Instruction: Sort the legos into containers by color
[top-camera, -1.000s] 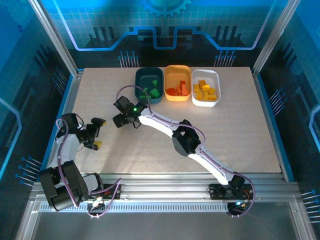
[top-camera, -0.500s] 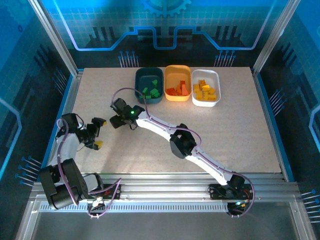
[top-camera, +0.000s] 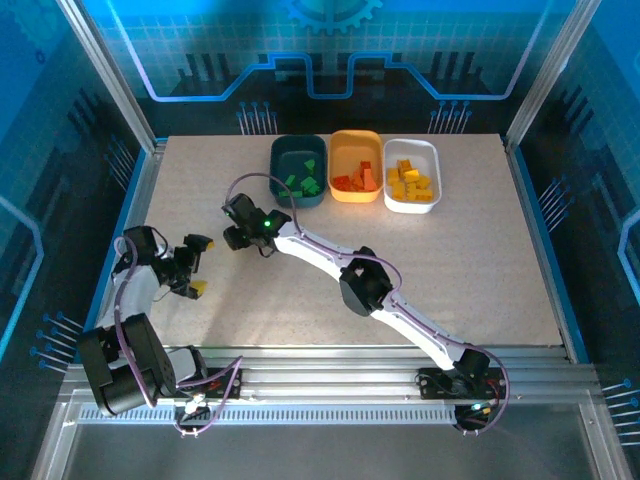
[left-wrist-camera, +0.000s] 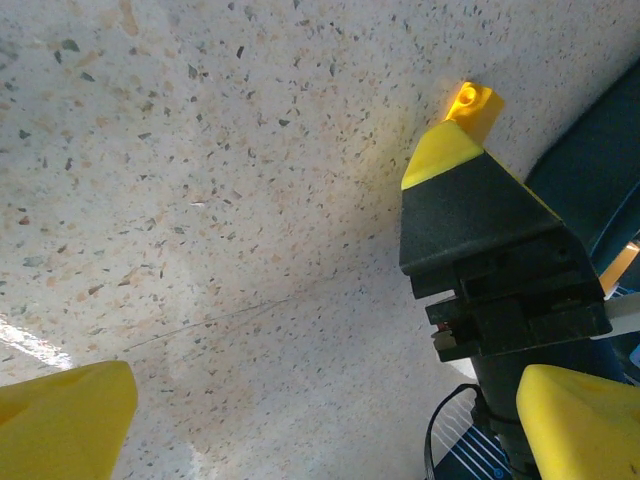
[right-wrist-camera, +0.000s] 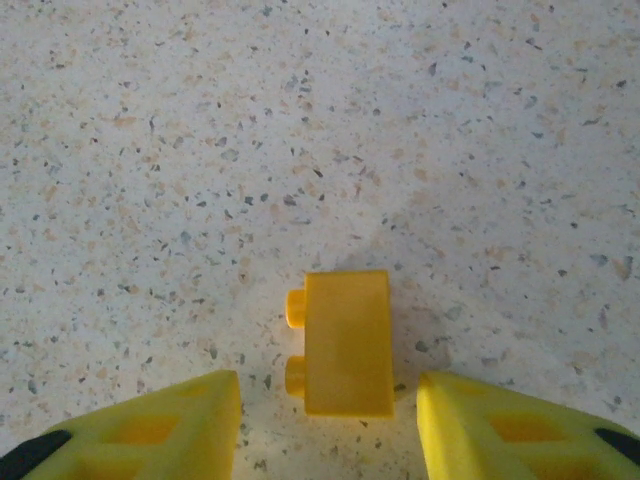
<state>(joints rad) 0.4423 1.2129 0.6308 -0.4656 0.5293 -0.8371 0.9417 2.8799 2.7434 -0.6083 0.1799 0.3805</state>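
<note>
Yellow-orange lego brick (right-wrist-camera: 347, 342) lay studs sideways on the speckled bench (right-wrist-camera: 150, 150), right claw (right-wrist-camera: 328, 408) half-spread astride it with a gap each side, left claw (top-camera: 198, 265) wide nearby, bins (top-camera: 283, 150) beyond held sorted bricks.

Robot test cell in a lab.
A speckled table (top-camera: 480, 260) stands inside a cage of aluminium posts (top-camera: 100, 70) and blue panels (top-camera: 330, 50) printed with circuit and gear patterns. A left arm (top-camera: 128, 300) and a right arm (top-camera: 400, 310) are bolted to a slotted aluminium rail (top-camera: 330, 385) at the table's near edge.
</note>
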